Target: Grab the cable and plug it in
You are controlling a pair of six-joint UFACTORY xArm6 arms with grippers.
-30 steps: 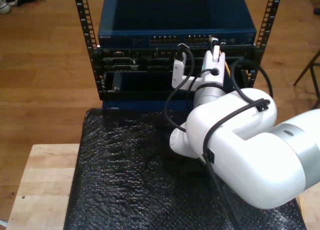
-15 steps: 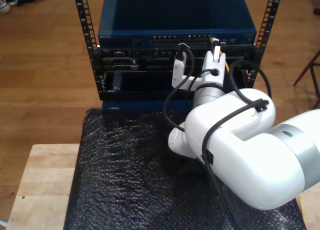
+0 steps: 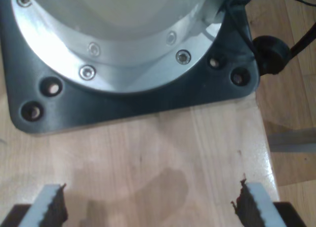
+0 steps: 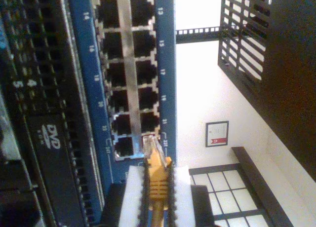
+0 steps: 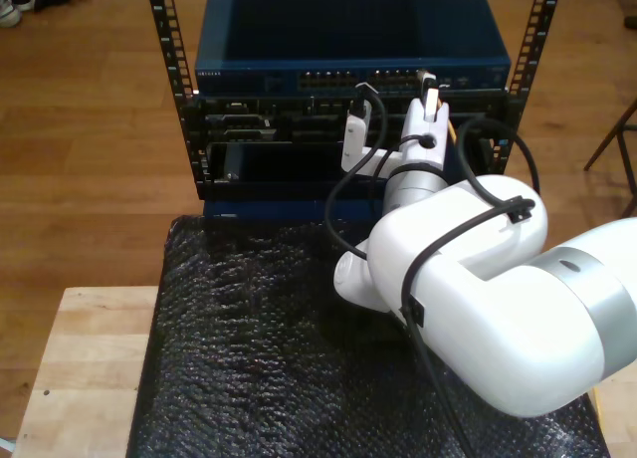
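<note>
since a second ago almost nothing has shifted: my second gripper (image 5: 429,88) stays at the switch (image 5: 299,55), the arm's elbow perhaps a touch nearer the rack (image 5: 174,65). it pinches the cable (image 4: 157,180) just behind the plug (image 4: 150,147), whose clear tip sits at the lip of a port (image 4: 148,122) in the lower block, not yet seated. my first gripper (image 3: 148,207) hangs spread wide over a wooden table (image 3: 163,153) by a black base plate (image 3: 123,103).
</note>
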